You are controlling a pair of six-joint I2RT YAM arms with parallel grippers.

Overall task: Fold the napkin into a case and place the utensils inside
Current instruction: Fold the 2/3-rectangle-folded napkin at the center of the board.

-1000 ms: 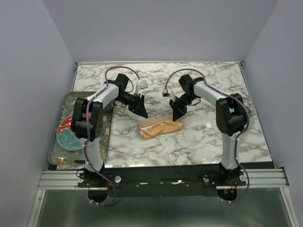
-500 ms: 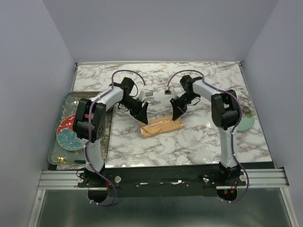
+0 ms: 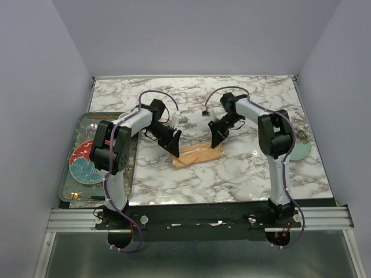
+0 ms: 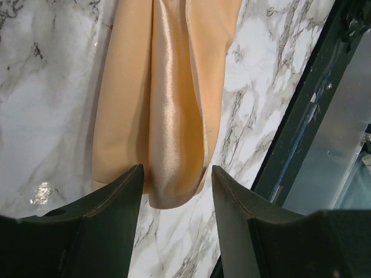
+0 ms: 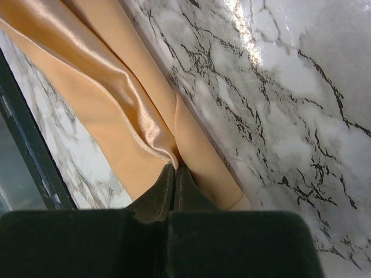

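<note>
Left gripper (image 3: 172, 147) gapes wide astride the left end of the napkin (image 3: 197, 155); it lies mid-way across the worktop (image 3: 243, 174), long axis roughly along the near edge; right gripper (image 3: 217, 141), clamped on its right end, sits equally close.

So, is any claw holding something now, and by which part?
The right claw pinches the napkin at a fold near its end; the left claw is open.

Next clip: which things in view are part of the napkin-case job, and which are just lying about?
Job: peach napkin, folded narrow; left gripper, open over one end; right gripper, pinching the other end; gold utensil, faintly seen on the tray.
Lying about: the tray itself; red-and-teal plate; green plate.
</note>
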